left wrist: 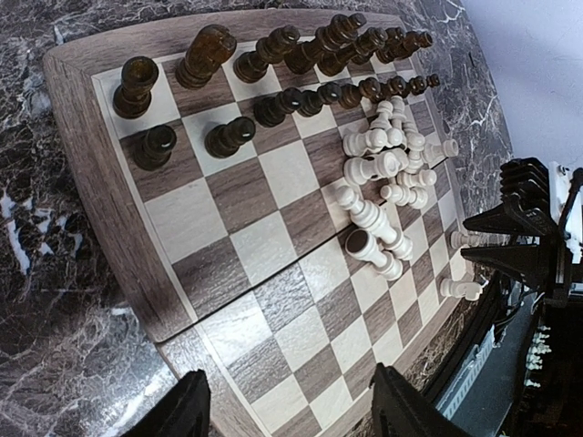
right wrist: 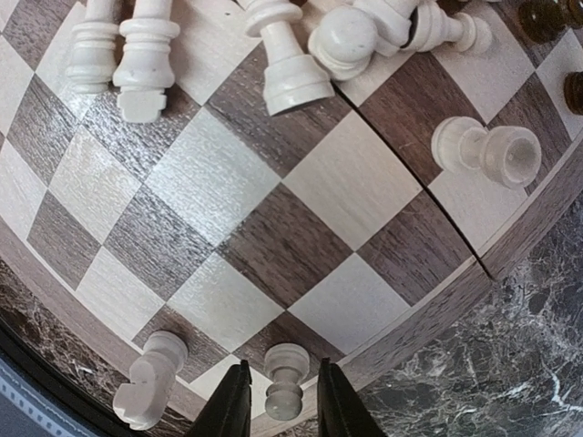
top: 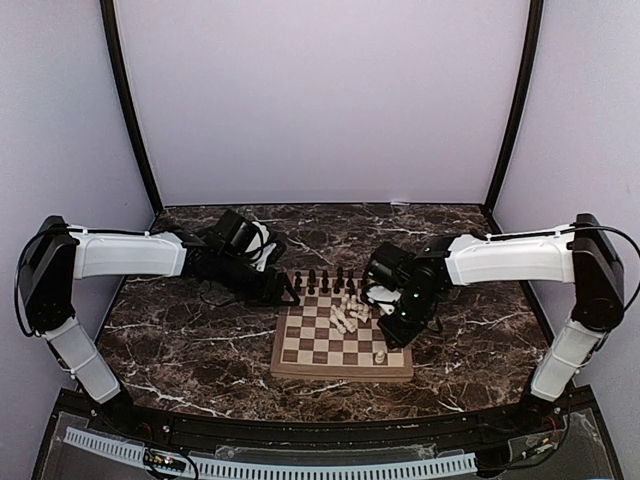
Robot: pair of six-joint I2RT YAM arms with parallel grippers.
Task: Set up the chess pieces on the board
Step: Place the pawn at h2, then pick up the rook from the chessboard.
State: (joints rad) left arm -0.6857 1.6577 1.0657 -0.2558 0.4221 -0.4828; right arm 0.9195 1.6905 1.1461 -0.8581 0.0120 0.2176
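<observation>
Wooden and checked, the board (top: 310, 345) lies mid-counter (top: 200, 350). Dark chess pieces (left wrist: 273, 55) stand in two rows along its far edge, and cream chess pieces (top: 345, 312) lie heaped toward its right edge. My right tool (right wrist: 282, 387) straddles an upright cream pawn (right wrist: 287, 362) at the near right corner, jaws slightly parted and seemingly clear of it. My left tool (left wrist: 291, 405) hangs wide open and empty over the far left corner.

Dark marble table (top: 190, 350); chessboard (top: 310, 346) lying flat, near centre
</observation>
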